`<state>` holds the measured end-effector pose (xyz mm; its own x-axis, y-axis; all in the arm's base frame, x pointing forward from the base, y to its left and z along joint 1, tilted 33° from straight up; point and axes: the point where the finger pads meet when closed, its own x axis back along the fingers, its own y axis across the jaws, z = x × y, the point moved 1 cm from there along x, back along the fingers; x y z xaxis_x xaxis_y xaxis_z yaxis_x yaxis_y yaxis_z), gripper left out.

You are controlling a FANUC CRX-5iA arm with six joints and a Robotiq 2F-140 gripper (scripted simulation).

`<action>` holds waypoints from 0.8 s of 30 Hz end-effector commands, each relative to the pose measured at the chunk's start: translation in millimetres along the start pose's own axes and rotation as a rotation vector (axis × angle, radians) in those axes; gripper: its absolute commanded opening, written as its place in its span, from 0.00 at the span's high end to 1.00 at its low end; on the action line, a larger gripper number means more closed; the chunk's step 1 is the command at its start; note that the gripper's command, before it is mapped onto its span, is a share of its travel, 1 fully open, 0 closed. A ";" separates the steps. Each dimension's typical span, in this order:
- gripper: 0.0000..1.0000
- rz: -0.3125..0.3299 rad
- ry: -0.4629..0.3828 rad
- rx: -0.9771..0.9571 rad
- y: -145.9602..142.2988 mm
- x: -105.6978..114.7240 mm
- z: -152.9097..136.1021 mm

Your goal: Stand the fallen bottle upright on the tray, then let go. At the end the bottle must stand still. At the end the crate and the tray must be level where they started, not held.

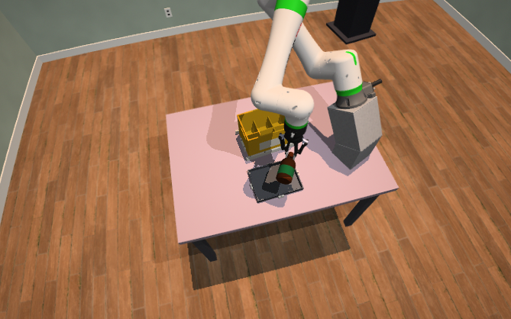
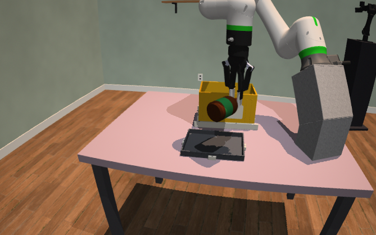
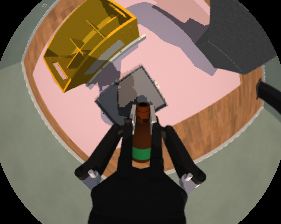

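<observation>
My gripper is shut on the neck of a brown bottle with a green label. The bottle hangs in the air, tilted far over, its base pointing toward the front. It is well above the dark tray, which lies flat on the pink table. The yellow crate with dividers stands right behind the tray.
The arm's grey base block stands on the table's right side. A black stand is on the floor behind it. The crate rests on a pale base plate.
</observation>
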<state>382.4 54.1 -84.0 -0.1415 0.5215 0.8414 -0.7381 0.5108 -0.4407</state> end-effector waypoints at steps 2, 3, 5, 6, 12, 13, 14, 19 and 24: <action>1.00 0.000 0.000 0.000 0.0 0.2 -0.2; 1.00 0.000 0.000 0.000 0.0 0.2 -0.2; 1.00 0.000 0.000 0.000 0.0 0.2 -0.2; 1.00 0.000 0.000 0.000 0.0 0.2 -0.2; 1.00 0.000 0.000 0.000 0.0 0.2 -0.2; 1.00 0.000 0.000 0.000 0.0 0.2 -0.2; 1.00 0.000 0.000 0.000 0.0 0.2 -0.2; 1.00 0.000 0.000 0.015 0.0 0.2 -0.2; 1.00 0.000 0.000 0.043 0.0 0.2 -0.2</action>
<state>382.4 54.1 -84.0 -0.1417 0.5218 0.8412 -0.7589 0.4884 -0.4308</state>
